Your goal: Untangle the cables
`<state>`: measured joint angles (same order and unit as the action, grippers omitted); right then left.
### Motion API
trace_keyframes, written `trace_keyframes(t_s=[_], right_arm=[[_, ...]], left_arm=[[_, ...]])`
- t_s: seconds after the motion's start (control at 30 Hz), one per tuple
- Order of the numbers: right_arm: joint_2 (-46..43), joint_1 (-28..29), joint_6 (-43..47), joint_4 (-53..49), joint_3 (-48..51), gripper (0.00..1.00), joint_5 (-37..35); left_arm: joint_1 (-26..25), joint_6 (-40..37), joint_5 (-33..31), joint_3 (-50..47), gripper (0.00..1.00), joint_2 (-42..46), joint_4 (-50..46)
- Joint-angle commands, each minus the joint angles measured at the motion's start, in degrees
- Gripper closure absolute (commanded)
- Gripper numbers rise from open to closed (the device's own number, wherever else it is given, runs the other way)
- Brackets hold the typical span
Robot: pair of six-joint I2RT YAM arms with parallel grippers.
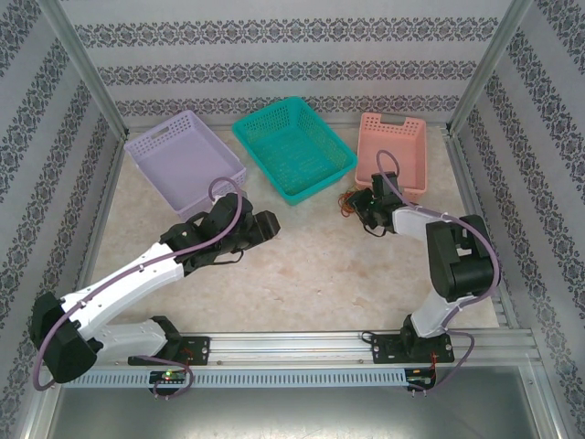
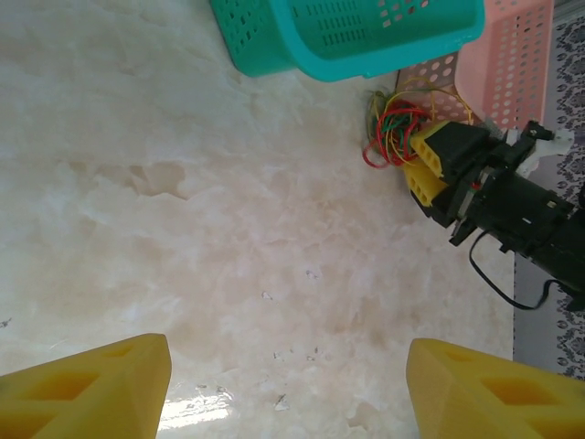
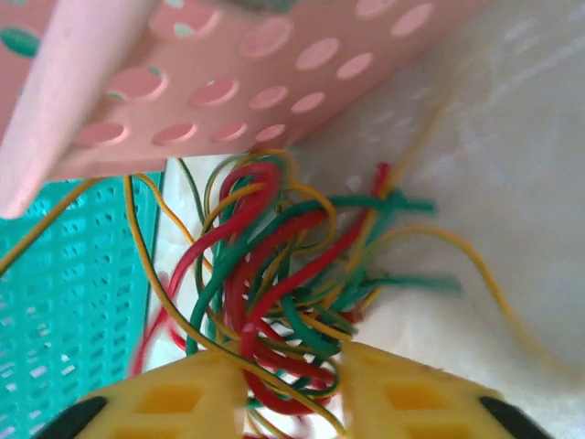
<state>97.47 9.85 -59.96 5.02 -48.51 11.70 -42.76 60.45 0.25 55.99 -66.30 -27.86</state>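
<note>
The cables are a tangled knot of red, green and yellow wires on the table, in the gap between the teal and pink baskets. My right gripper is at the knot. In the right wrist view its yellow fingers close in on both sides of the cables, with several strands pinched between them. In the left wrist view the right gripper meets the cables at the right side of the knot. My left gripper hangs open over bare table with nothing between its fingers, left of centre.
Three baskets stand at the back: purple, teal and pink. The pink basket's wall and the teal one crowd the knot closely. Patterned walls enclose the table.
</note>
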Motion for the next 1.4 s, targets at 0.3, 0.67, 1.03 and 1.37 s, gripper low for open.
trace_keyframes(t_s=[0.3,0.67,1.03,1.37], right_arm=[[-12.2,11.3,-1.5,-12.7,1.0,1.00,6.8],[-13.1,26.6,2.2,-11.8,3.8,1.00,14.8],[-8.9,27.2,4.2,-11.5,2.1,1.00,22.4],[-15.4,18.7,9.0,-19.3,6.5,1.00,22.7]], left_arm=[[-0.7,-0.8,4.6,3.4,0.31,-3.8,-1.3],[-2.5,-1.6,13.6,7.4,0.25,-23.1,-3.0],[-2.0,-2.1,7.3,4.5,0.85,-31.3,2.8],[3.6,0.6,-1.2,-2.3,1.00,-17.2,-1.7]])
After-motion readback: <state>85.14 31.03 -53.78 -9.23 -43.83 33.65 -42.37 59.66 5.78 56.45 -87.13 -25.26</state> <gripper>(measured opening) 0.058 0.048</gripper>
